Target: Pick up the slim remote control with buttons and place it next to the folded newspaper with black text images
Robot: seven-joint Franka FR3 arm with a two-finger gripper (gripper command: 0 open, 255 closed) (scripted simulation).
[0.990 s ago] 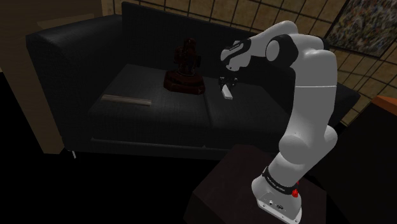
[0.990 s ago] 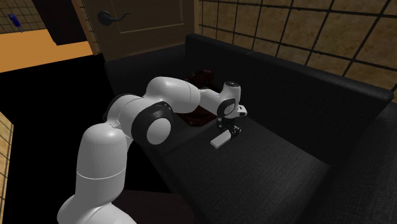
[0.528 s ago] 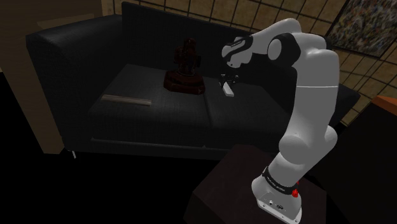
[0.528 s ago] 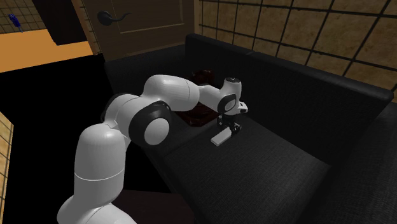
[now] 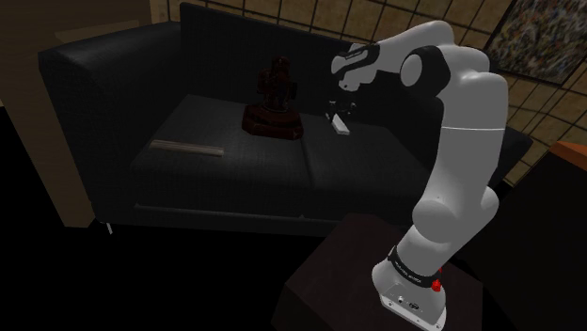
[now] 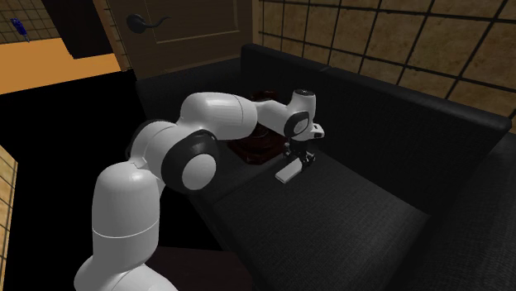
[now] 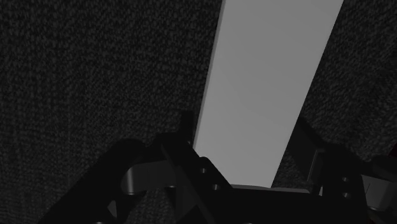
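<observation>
At the left of the shoulder view, the folded newspaper (image 5: 186, 148) is seen lying flat on the left cushion of the black sofa (image 5: 94, 85). A dark statue (image 5: 275, 99) is set near the middle, close to the seat back. Just right of it the remote (image 5: 338, 123) is found. It is a thin, pale grey bar with no buttons drawn on it, and it is well apart from the newspaper. It is held at one end by the gripper (image 5: 338, 112). In the wrist view the two black fingers (image 7: 185, 127) are closed against its long sides, only as far apart as the bar is wide. Whether it is lifted off the cushion cannot be told for sure.

The remote is judged to be light, stiff and hard, so it should not bend or break easily. Its smooth sides may be slippery. Because it is held near one end, the far end may tip down. A hold nearer the middle would be steadier.
</observation>
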